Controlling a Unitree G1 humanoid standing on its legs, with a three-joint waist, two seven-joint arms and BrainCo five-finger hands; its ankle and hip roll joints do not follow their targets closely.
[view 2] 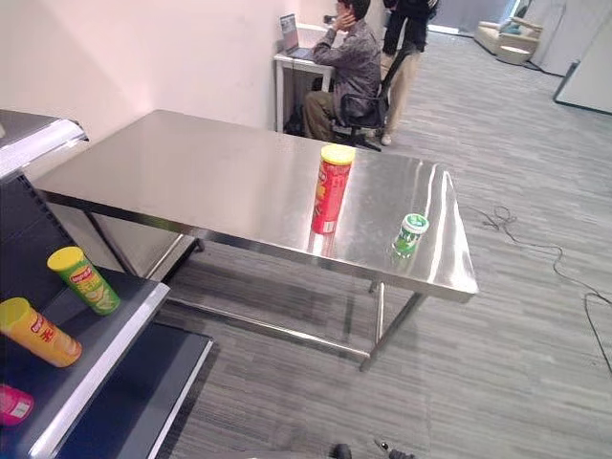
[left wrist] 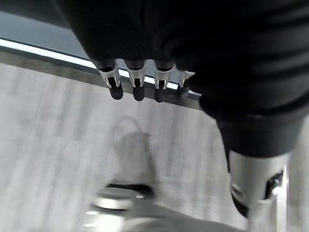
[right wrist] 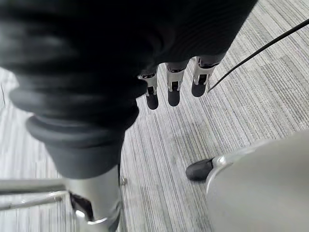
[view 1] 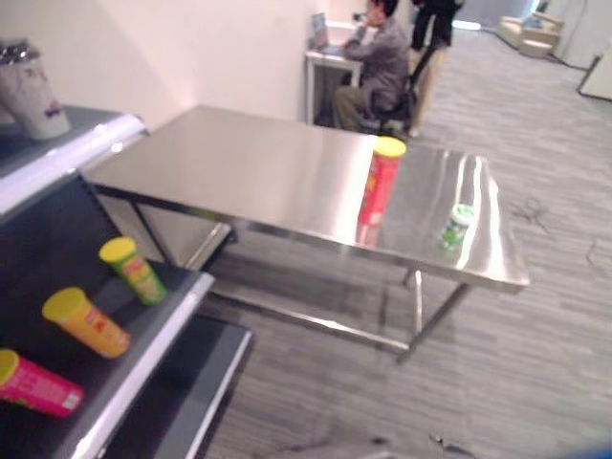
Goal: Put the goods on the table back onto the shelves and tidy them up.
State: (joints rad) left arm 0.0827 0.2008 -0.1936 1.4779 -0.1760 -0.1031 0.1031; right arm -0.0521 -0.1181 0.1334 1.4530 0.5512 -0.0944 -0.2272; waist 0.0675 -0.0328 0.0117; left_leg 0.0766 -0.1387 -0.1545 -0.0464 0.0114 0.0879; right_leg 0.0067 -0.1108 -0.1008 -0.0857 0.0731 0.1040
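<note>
A tall red can [view 2: 331, 189] with a yellow lid stands upright near the right end of the steel table [view 2: 191, 172]. A small green tub [view 2: 409, 234] sits to its right, close to the table's front edge. On the dark shelf [view 2: 107, 346] at the left stand a green can [view 2: 84, 279], an orange can [view 2: 38, 332] and a pink can [view 1: 38, 384], each with a yellow lid. My left hand [left wrist: 136, 87] hangs over the floor, fingers straight, holding nothing. My right hand [right wrist: 174, 92] also hangs over the grey carpet, fingers straight and empty.
A white cup [view 1: 33, 96] stands on the shelf's top board. Behind the table a person [view 2: 349, 67] sits at a small desk, with another person [view 2: 406, 38] standing beside. Grey carpet lies in front of and right of the table.
</note>
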